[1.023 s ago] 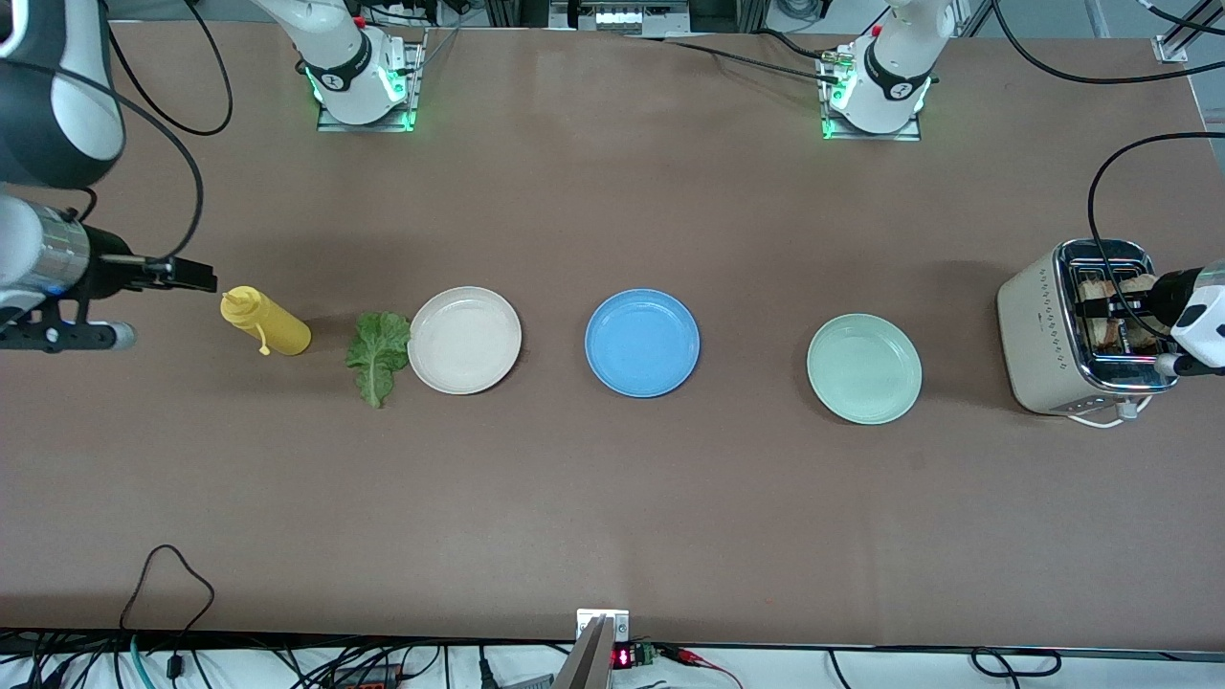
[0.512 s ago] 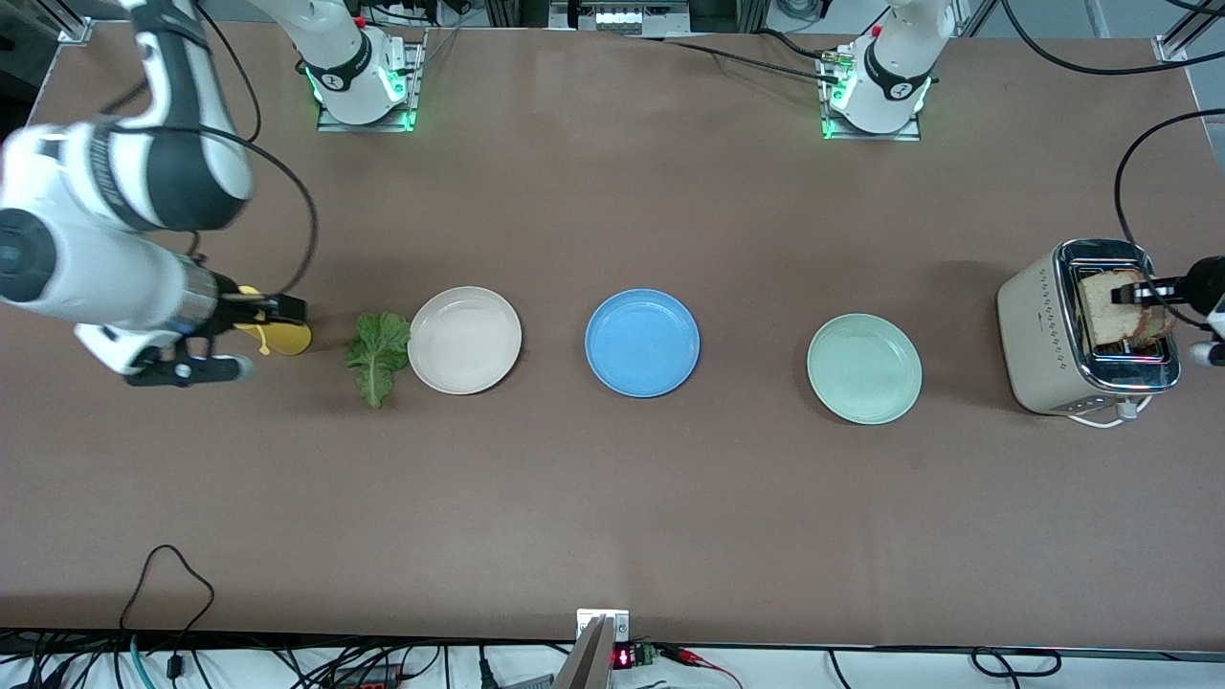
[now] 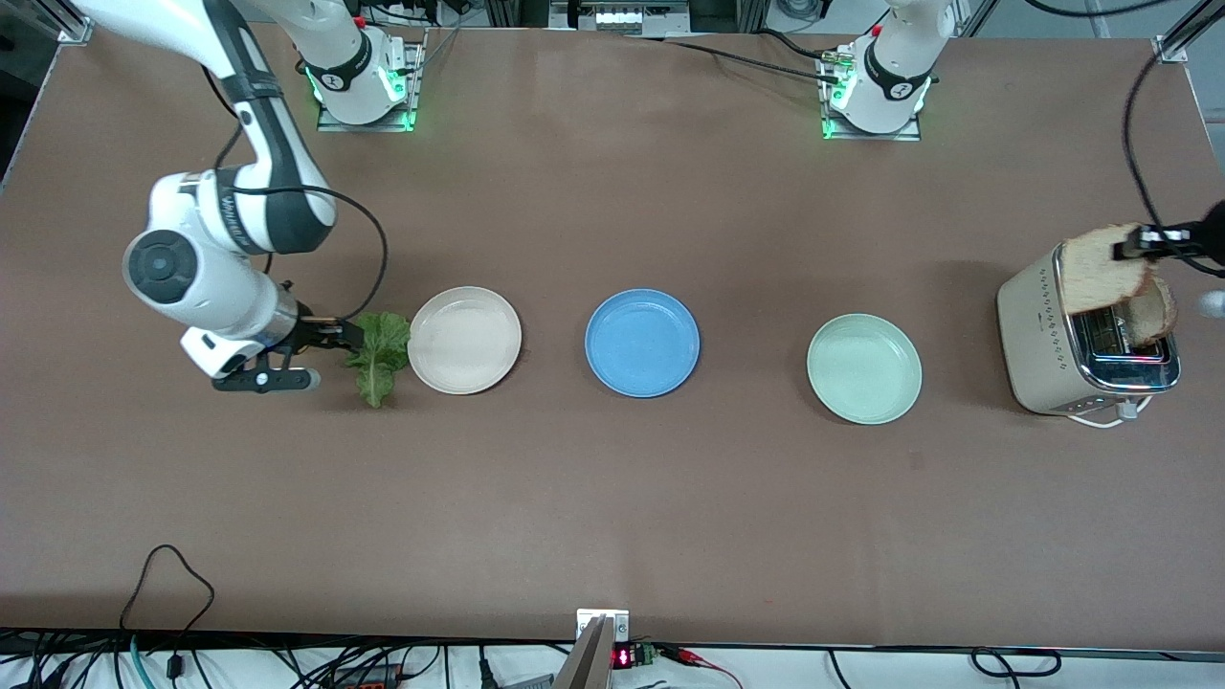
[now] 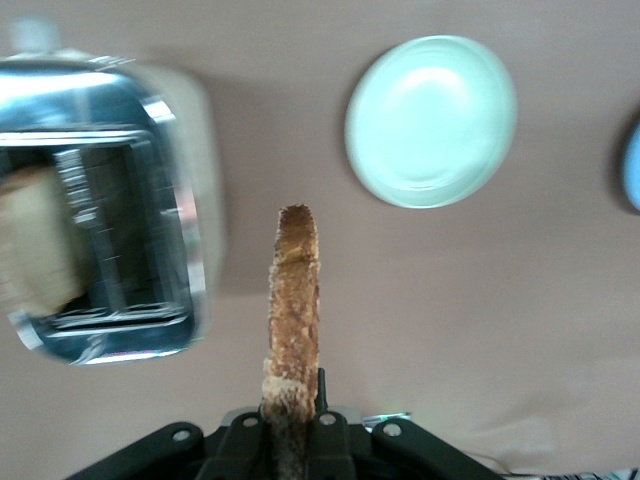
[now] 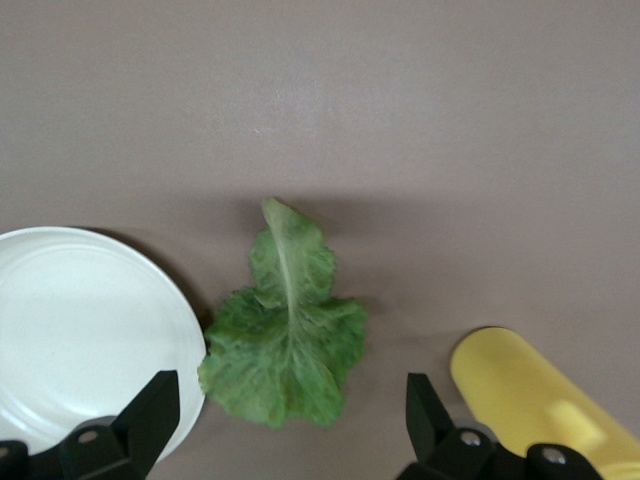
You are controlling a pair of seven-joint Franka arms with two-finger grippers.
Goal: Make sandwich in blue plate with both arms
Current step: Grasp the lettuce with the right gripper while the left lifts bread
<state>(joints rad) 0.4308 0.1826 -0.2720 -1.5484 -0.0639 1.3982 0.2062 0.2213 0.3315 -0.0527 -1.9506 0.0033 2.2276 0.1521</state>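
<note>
The blue plate (image 3: 642, 343) sits bare at the table's middle and shows at the edge of the left wrist view (image 4: 633, 165). My left gripper (image 3: 1139, 244) is shut on a bread slice (image 3: 1101, 273) and holds it upright above the toaster (image 3: 1038, 335). The left wrist view shows that slice edge-on (image 4: 296, 300) between the jaws (image 4: 290, 430). A second slice (image 3: 1153, 316) stands in the toaster slot. My right gripper (image 3: 340, 335) is open over the lettuce leaf (image 3: 376, 356). In the right wrist view the leaf (image 5: 285, 330) lies flat between the spread fingers (image 5: 288, 415).
A cream-white plate (image 3: 464, 340) touches the leaf on the side toward the blue plate. A pale mint-green plate (image 3: 864, 368) lies between the blue plate and the toaster. A yellow squeeze bottle (image 5: 540, 390) lies beside the leaf toward the right arm's end.
My left gripper has lifted the bread slice up out of the toaster. My right arm has swung from the yellow bottle to over the lettuce leaf.
</note>
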